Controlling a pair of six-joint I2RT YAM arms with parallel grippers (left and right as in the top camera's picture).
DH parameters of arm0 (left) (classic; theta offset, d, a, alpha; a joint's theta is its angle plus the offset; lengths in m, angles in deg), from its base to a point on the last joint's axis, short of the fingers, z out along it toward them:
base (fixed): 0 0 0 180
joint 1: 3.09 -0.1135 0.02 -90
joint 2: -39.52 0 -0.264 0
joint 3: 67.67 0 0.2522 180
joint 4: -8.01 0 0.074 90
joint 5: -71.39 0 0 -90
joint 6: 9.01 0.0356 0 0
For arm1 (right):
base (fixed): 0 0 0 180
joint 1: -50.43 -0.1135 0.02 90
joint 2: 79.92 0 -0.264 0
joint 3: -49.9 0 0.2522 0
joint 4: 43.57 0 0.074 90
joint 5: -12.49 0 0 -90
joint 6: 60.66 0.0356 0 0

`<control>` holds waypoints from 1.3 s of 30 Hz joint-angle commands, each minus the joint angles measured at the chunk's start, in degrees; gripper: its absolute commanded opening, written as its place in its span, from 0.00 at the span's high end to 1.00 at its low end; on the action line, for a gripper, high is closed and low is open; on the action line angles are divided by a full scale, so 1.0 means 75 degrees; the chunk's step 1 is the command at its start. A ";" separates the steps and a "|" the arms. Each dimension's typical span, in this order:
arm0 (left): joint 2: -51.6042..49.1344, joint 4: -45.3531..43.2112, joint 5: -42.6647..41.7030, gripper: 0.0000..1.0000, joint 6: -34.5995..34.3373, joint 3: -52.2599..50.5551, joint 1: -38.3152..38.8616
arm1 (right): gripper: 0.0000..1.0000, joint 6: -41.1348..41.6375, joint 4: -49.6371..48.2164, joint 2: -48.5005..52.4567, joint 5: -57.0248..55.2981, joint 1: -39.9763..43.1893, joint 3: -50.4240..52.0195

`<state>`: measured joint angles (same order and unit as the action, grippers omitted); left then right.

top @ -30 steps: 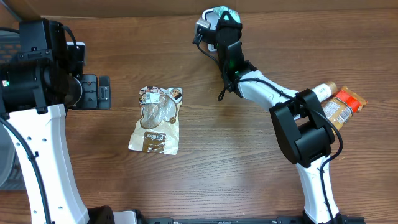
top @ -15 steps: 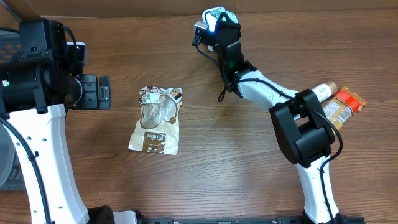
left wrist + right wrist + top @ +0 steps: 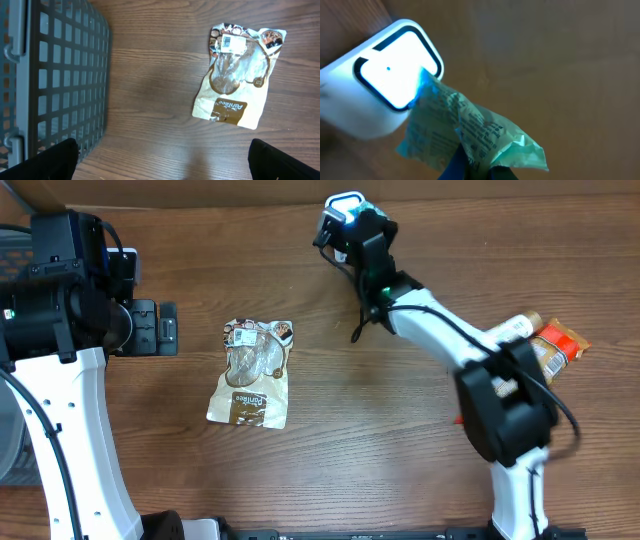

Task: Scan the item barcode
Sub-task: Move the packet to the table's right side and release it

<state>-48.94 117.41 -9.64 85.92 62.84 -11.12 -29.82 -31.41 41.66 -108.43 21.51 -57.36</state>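
Overhead view, listed near to far.

1. Table (image 3: 330, 440): brown wood grain, bearing all the items below.
2. Brown pouch (image 3: 252, 372): lies flat at 9 o'clock of the table's middle, white barcode label at its far end. Nothing touches it.
3. Left claw (image 3: 165, 162): released, fingers spread wide, hanging above the table at 9 o'clock of the pouch. It carries nothing.
4. Grey basket (image 3: 55, 75): slotted wall at the left edge, well apart from the pouch.
5. Bottle (image 3: 520, 327) with a tan cap and an orange pack (image 3: 560, 340): lying together at 3 o'clock, partly covered by the right arm's elbow.
6. Right claw (image 3: 477, 167): clenched on the green packet (image 3: 465, 135), at 12 o'clock on the far edge.
7. Scanner (image 3: 395, 75): white housing with a lit window. The packet's upper corner touches the window's edge at 4 o'clock.

Changes against the earlier frames: a second ago the packet covered the scanner window; the window now shows bare and lit. The right arm's elbow sits nearer and reads blurred. Pouch, basket and left claw are unchanged.
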 commanded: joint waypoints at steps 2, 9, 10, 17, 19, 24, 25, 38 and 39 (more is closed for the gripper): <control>-0.0041 -0.0012 -0.0035 0.00 0.0146 0.0032 -0.0032 | 0.96 0.4162 0.2031 -0.2398 0.1081 0.0140 -0.0198; -0.0041 -0.0015 -0.0032 0.00 0.0146 0.0032 -0.0032 | 0.96 0.8743 0.5400 -0.3864 0.3701 0.1644 -0.0195; -0.0041 -0.0015 -0.0032 0.00 0.0146 0.0032 -0.0032 | 0.96 0.9104 0.5843 -0.3864 0.4095 0.1976 -0.0192; -0.0041 -0.0015 -0.0032 0.00 0.0146 0.0032 -0.0032 | 0.96 0.9693 0.6767 -0.3261 0.5082 0.3684 0.0749; -0.0041 -0.0015 -0.0032 0.01 0.0146 0.0032 -0.0032 | 0.96 0.9690 0.6545 -0.2990 0.5138 0.3905 0.1052; -0.0041 -0.0015 -0.0032 0.00 0.0146 0.0032 -0.0032 | 0.96 0.9687 0.5869 -0.2238 0.5132 0.4121 0.1510; -0.0041 -0.0012 -0.0032 0.00 0.0146 0.0032 -0.0032 | 0.96 0.9687 0.5808 -0.2130 0.5106 0.4127 0.1550; -0.0041 -0.0015 -0.0032 0.00 0.0146 0.0032 -0.0032 | 0.60 0.9891 0.6814 -0.1364 0.3348 0.4124 0.1580; -0.0041 -0.0012 -0.0032 0.00 0.0146 0.0032 -0.0032 | 0.59 0.9891 0.6883 -0.1364 0.3016 0.4124 0.1580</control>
<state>-48.94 117.41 -9.64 85.92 62.84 -11.12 44.06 19.67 31.10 -80.80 52.28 -45.49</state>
